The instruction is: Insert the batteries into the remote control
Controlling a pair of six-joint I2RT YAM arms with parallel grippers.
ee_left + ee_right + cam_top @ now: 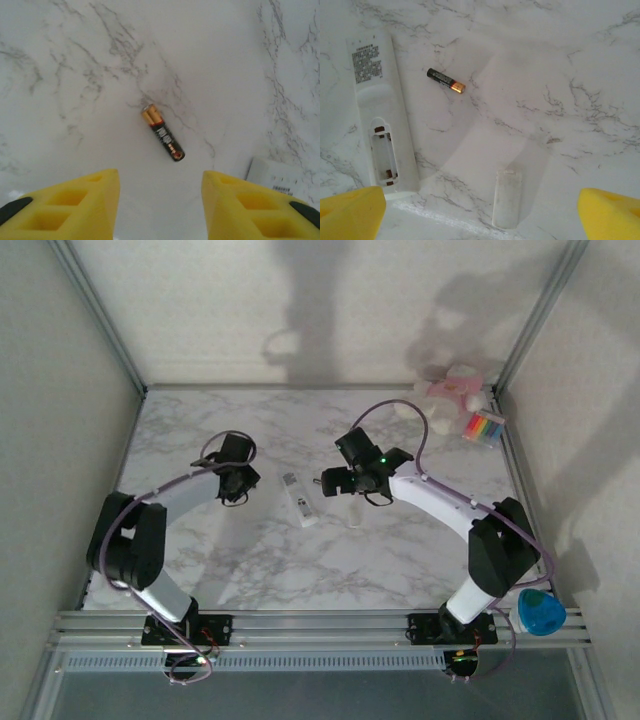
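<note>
Now, look to the middle of the marble tabletop (400, 560) for the remote (300, 498): white, slim, lying button side down with the printed label up. Note the battery bay (382, 157) uncovered at the end away from that label, with bare contacts and nothing seated inside. Find the loose cover (506, 197) flat on the marble just beside that end, apart from the remote. See a battery (445, 80), black with a copper-coloured end, lying on its side near the label end, not touching the remote. Spot a battery (162, 132) of the same look from the left wrist too, flat on the marble with a corner of the remote close by; cannot tell whether the same one. Count the left claw (160, 190) as spread, with yellow fingers (75, 205) apart, the battery ahead of them and untouched, nothing pinched. Count the right claw (481, 200) as spread wide near the remote's bay end and the cover, gripping nothing. Toward the far right corner, note a pink toy (455, 390) and a striped pack (485, 427); past the near right corner, a blue object (540, 612).
</note>
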